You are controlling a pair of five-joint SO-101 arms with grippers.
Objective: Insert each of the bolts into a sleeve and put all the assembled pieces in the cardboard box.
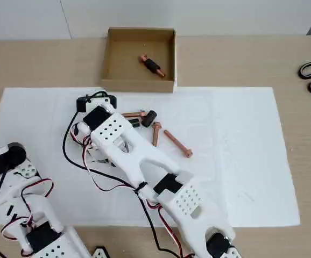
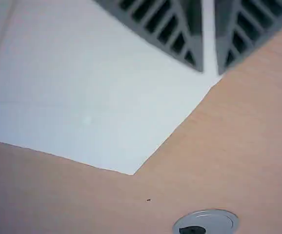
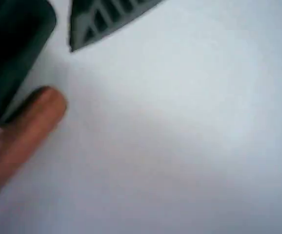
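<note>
- One assembled piece (image 1: 152, 65), a copper-coloured metal bolt in a black cylindrical sleeve, is seen lying in the brown open-topped cardboard box (image 1: 139, 84) at the far side of the light wooden table (image 1: 241, 59).
- Three loose bolts are spread on the white paper sheet (image 1: 241, 150) near the box: the leftmost bolt (image 1: 131, 114) lies beside a loose black sleeve (image 1: 148, 117), with a second bolt (image 1: 156, 133) and a third bolt (image 1: 177, 143) to the right.
- The right gripper (image 1: 126, 120) is held low over the leftmost bolt; whether it is open or closed cannot be told.
- The left gripper (image 2: 209, 34) is placed over the sheet's near left corner, almost closed, with nothing held.
- The step in hand is judged to be a pick-up for mating. The piece is best grasped across its middle, so that one end is left free. Neighbouring parts should not be nudged, since round pieces are likely to roll.
</note>
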